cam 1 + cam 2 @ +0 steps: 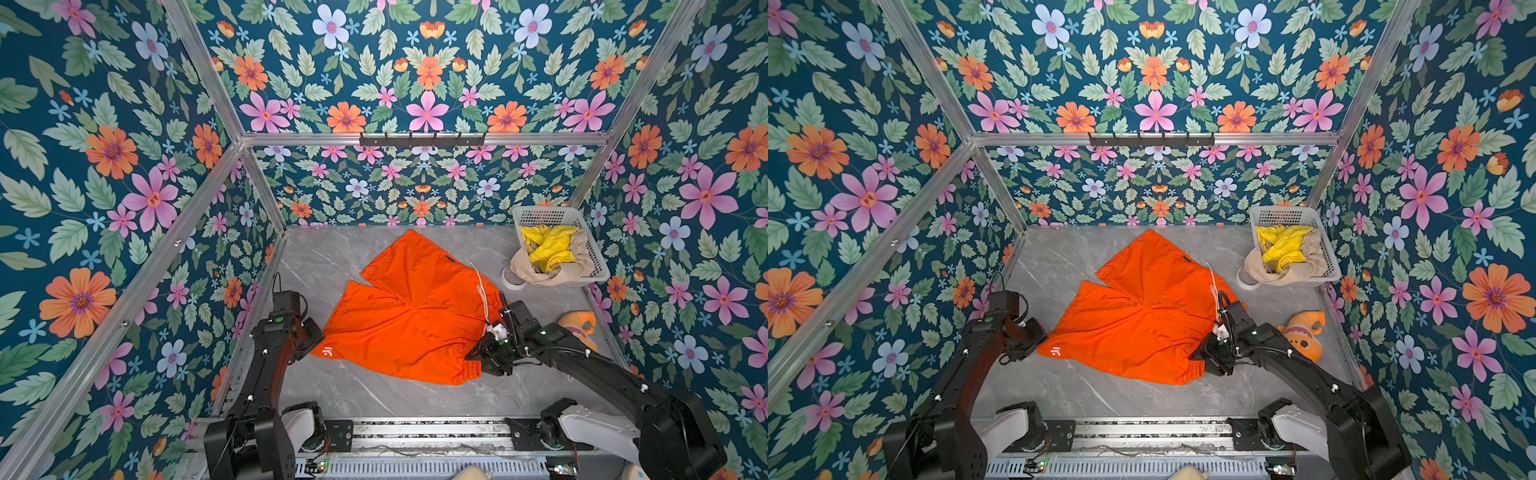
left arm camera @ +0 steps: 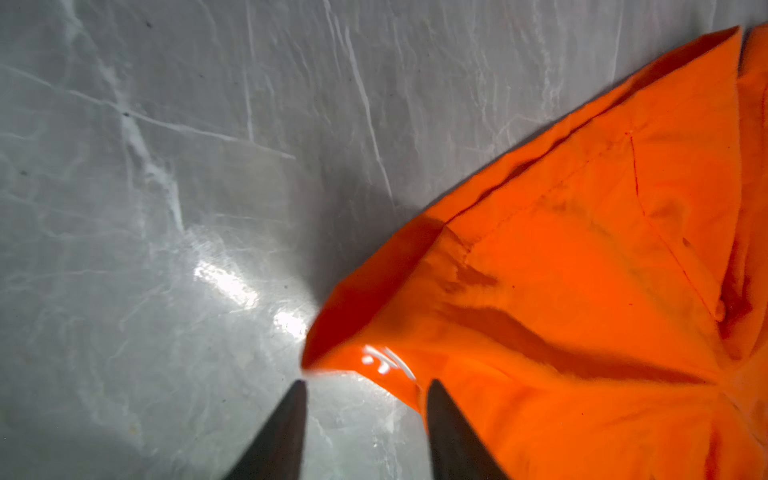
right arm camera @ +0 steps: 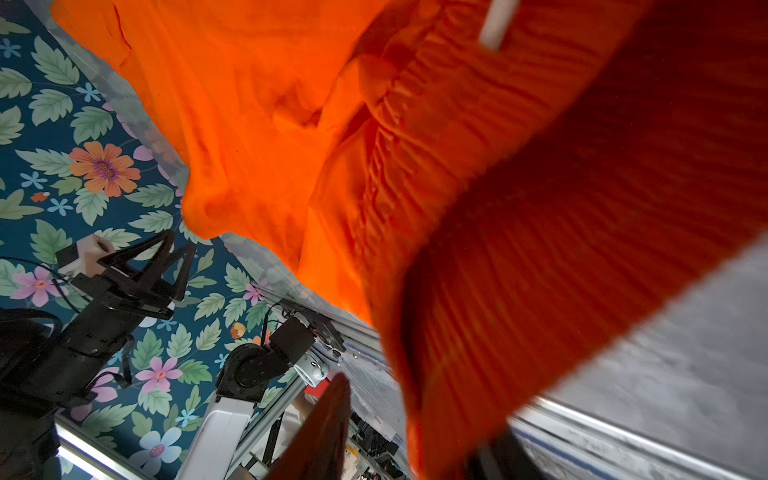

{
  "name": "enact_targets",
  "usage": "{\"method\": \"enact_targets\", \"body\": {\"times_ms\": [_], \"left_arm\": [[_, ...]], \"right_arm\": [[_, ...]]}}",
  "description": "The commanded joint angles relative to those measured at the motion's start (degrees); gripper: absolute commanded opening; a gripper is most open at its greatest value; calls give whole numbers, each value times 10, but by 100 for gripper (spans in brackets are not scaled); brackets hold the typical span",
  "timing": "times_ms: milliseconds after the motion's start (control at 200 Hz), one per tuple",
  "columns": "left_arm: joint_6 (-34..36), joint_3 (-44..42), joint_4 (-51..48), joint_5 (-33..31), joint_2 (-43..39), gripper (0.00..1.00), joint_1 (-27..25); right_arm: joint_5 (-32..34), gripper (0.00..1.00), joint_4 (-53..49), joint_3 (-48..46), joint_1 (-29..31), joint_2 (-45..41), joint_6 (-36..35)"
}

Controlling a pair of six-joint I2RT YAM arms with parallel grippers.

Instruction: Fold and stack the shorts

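Left tool (image 2: 365, 384) open, holding nothing; hem corner of the orange shorts (image 1: 411, 320) just off its tips; right tool (image 1: 482, 365) has jaws apart too, waistband draped over one finger, no real grip I'd say; btwn the tools the shorts lie spread on the counter (image 1: 324, 257), unfolded; beyond the right tool, yellow shorts (image 1: 548, 245) & beige shorts (image 1: 536, 272) sit crumpled in the basket (image 1: 540, 212); nothing stacked, so task's barely begun.

Orange shorts (image 1: 411, 316): thin smooth cloth, ribbed gathered waistband. Yellow shorts (image 1: 548, 245): crinkled cloth. Counter (image 1: 332, 257): grey marble-look, glossy. Basket (image 1: 540, 214): white perforated plastic.
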Motion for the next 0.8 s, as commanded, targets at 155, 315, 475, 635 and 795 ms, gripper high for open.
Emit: {"method": "enact_targets", "body": {"times_ms": [155, 315, 475, 635, 795], "left_arm": [[22, 79, -17, 19, -21, 61, 1], [18, 36, 60, 117, 7, 54, -4], [7, 5, 97, 113, 27, 58, -9], [13, -2, 122, 106, 65, 60, -9], [14, -7, 134, 108, 93, 60, -9]], "right_arm": [[142, 47, -198, 129, -2, -40, -51], [137, 46, -98, 165, 81, 40, -50], [146, 46, -72, 181, 146, 129, -29], [169, 48, -73, 128, 152, 83, 10], [191, 50, -111, 77, 151, -4, 49]]}}
